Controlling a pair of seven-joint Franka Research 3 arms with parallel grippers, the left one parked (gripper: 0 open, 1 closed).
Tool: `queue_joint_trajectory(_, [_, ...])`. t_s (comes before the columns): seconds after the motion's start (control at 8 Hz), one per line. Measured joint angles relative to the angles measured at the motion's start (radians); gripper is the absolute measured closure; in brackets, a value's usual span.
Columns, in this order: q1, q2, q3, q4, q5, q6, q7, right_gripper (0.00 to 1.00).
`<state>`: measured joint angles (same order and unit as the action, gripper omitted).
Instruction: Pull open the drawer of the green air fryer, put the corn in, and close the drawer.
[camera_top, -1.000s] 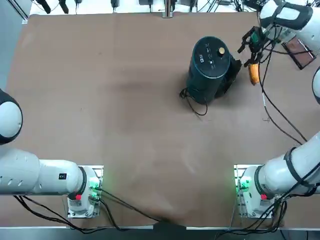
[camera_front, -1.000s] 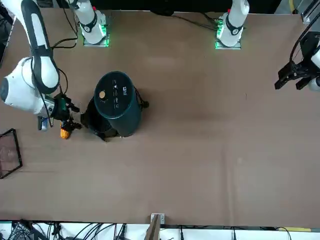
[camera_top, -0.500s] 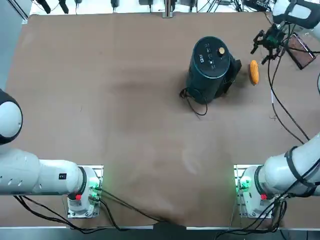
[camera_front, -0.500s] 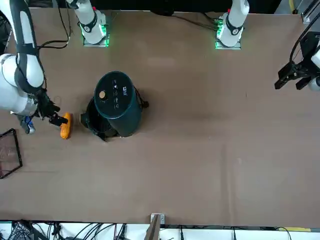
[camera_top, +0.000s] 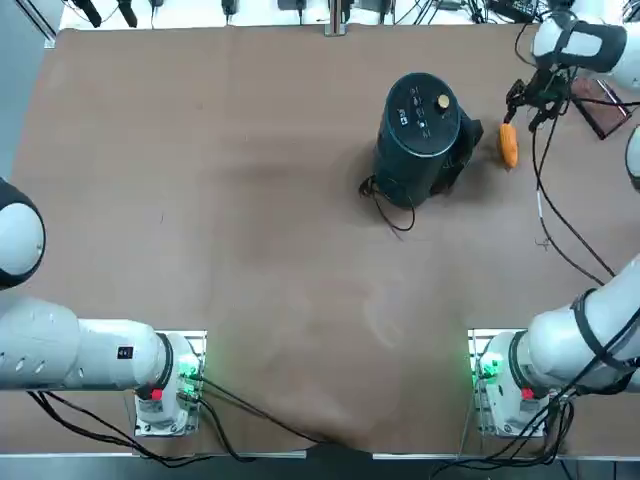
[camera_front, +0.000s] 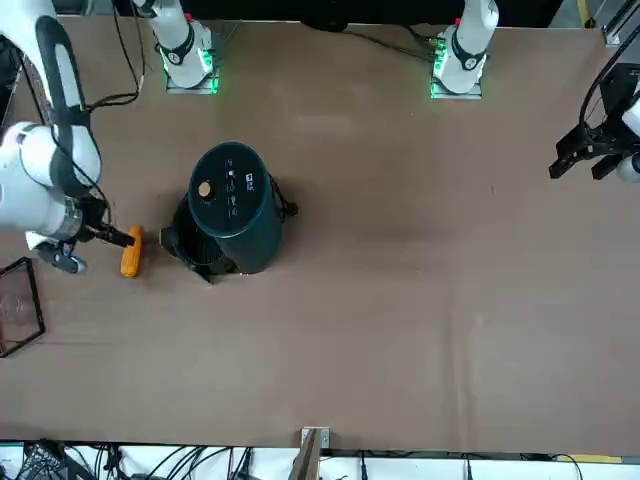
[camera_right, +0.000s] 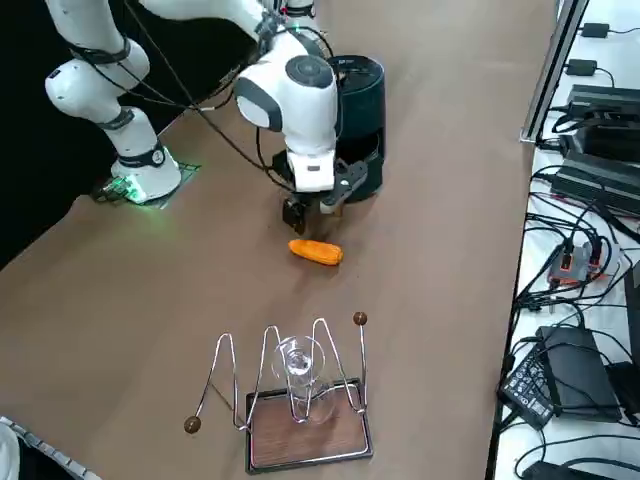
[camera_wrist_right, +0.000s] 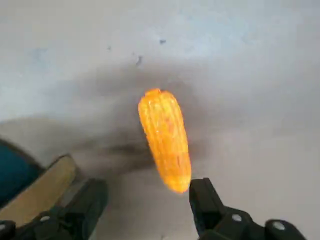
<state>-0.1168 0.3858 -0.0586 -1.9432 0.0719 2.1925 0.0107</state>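
Since half a second earlier, in the top view, my right end effector (camera_wrist_right: 149, 186) had shifted slightly down and left, back toward the corn (camera_top: 508, 146), which lay unmoved at upper right. I had its fingers wide and held nothing. The corn's long axis ran nearly up and down there, its lower end leaning slightly right. The green air fryer (camera_top: 418, 140) stood upright at upper centre, its drawer (camera_front: 203, 250) out in the front view. The brown bench (camera_top: 270, 230) spread beneath; cables and black equipment (camera_right: 580, 370) lined the right side view's right edge.
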Motion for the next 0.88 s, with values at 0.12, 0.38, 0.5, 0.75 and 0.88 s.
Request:
queue_joint_trajectory(0.12, [-0.001, 0.035, 0.000, 0.000, -0.001, 0.050, -0.037, 0.00])
queue_joint_trajectory(0.38, [-0.002, 0.088, 0.000, 0.002, -0.014, 0.100, -0.105, 0.00])
queue_joint_trajectory(0.5, [-0.007, 0.101, -0.001, 0.002, -0.018, 0.108, -0.139, 0.00])
queue_joint_trajectory(0.75, [-0.014, 0.117, 0.000, 0.003, -0.018, 0.124, -0.151, 0.02])
queue_joint_trajectory(0.88, [-0.014, 0.126, 0.000, 0.003, -0.018, 0.134, -0.151, 0.06])
